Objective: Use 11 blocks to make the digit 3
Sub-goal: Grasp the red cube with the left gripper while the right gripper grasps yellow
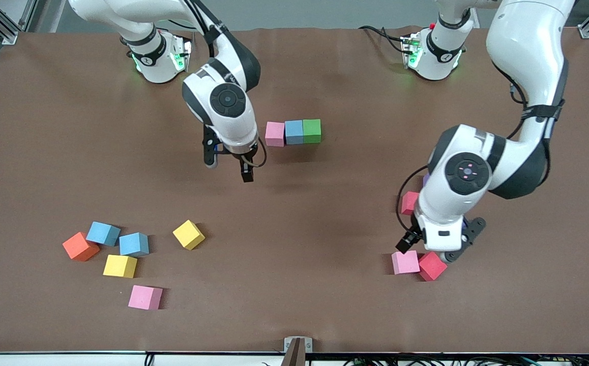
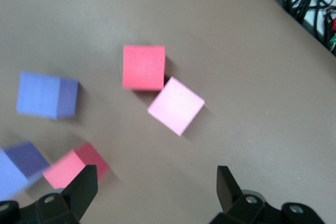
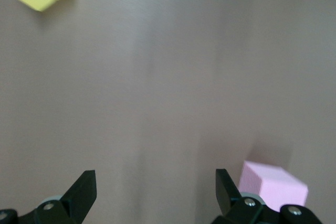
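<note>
A pink-blue-green row (image 1: 293,132) of touching matte cubes sits mid-table. The right gripper (image 1: 231,165) hangs beside it, jaws wide and empty. The left gripper (image 1: 434,249), also wide, hovers over loose pink (image 1: 405,263) and red (image 1: 432,266) cubes, seemingly touching neither.

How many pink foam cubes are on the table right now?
3: one pink foam cube ends the three-cube row, one lies nearest the front camera, one sits beside a red cube. Others may hide under the left arm.
</note>
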Motion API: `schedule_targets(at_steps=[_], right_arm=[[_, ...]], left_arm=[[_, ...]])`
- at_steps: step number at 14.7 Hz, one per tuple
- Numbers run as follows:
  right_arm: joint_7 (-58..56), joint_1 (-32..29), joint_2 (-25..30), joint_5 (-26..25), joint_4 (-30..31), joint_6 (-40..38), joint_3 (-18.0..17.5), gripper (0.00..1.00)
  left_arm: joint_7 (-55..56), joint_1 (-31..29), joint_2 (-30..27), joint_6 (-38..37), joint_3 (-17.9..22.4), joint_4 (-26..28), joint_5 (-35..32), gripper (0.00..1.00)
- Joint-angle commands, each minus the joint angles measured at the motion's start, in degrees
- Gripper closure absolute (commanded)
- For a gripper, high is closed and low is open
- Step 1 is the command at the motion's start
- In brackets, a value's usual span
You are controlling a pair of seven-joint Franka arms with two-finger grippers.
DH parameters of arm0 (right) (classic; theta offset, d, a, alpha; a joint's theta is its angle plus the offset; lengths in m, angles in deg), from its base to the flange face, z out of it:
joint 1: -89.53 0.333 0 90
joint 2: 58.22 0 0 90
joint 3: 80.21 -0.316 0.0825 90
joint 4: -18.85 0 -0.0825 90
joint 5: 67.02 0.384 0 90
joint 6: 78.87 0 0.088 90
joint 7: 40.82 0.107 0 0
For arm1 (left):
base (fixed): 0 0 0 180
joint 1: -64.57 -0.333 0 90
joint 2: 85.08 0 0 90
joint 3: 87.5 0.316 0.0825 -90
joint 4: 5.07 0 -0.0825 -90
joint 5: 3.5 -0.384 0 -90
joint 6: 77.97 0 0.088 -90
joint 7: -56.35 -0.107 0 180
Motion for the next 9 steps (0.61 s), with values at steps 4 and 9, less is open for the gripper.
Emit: schedule_targets(at_steps=[4,9], right_arm=[[-36.5,-4.3,0.0,-1.3,-3.4,-0.7,7.4,0.0],[-62.8,-13.6,-0.1,-1.5,-5.5,-0.5,7.9,0.0]], left_arm=[[-25.7,-3.0,4.8,0.0,-0.3,-5.1,0.4,0.0],[-40.0,-3.6,4.0,-1.0,-0.4,-5.7,0.4,0.0]])
